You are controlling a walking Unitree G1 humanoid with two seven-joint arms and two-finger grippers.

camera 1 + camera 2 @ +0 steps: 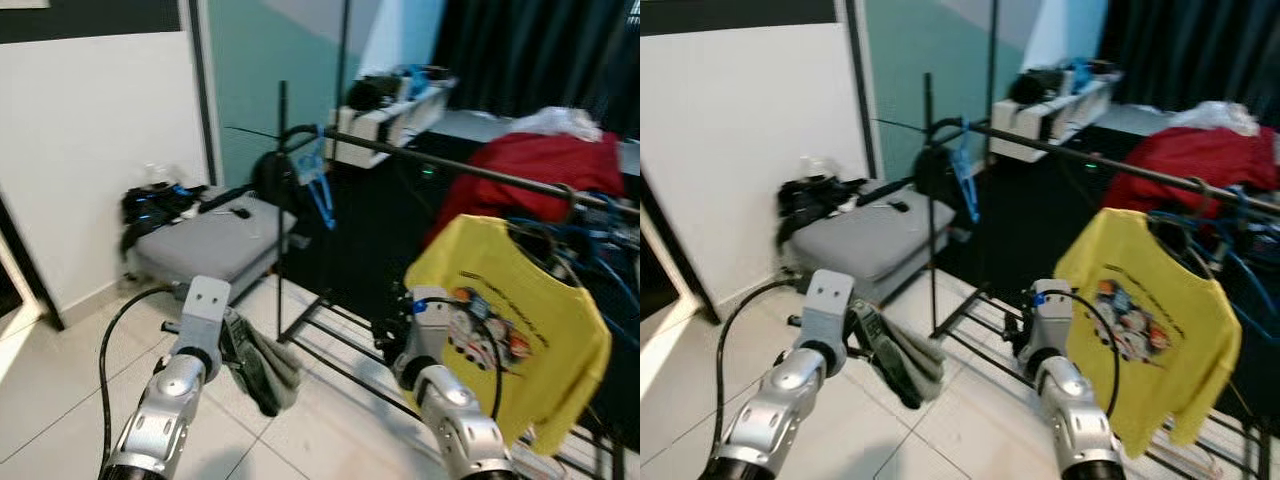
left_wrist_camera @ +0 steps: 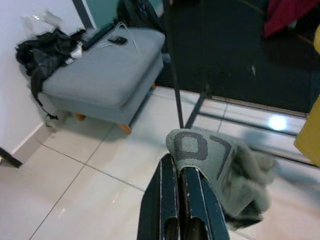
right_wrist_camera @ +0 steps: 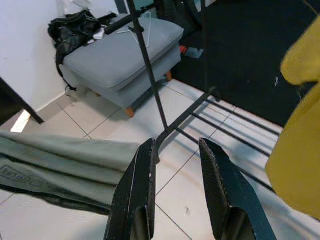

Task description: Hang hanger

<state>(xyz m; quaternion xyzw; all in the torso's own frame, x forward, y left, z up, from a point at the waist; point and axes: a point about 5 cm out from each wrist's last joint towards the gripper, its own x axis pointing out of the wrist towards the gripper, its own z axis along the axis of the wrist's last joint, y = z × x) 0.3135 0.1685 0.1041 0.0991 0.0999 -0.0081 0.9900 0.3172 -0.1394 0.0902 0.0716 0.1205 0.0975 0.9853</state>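
Left end effector (image 2: 181,200) pinches a grey-green garment (image 2: 220,170); right end effector (image 3: 177,192), fingers parted, faces the rack's foot (image 3: 165,137).

We see soft indoor light from about ten o'clock, bright on the white wall (image 1: 100,150) and pale floor tiles (image 2: 90,190). The dark curtain (image 1: 530,50) at one o'clock stays dim. A glare spot (image 2: 276,122) marks the tiles, and the grey garment (image 2: 235,170) smears (motion blur).

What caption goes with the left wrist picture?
Left gripper shut on a grey-green printed cloth above white floor tiles, near a grey cushioned footstool.
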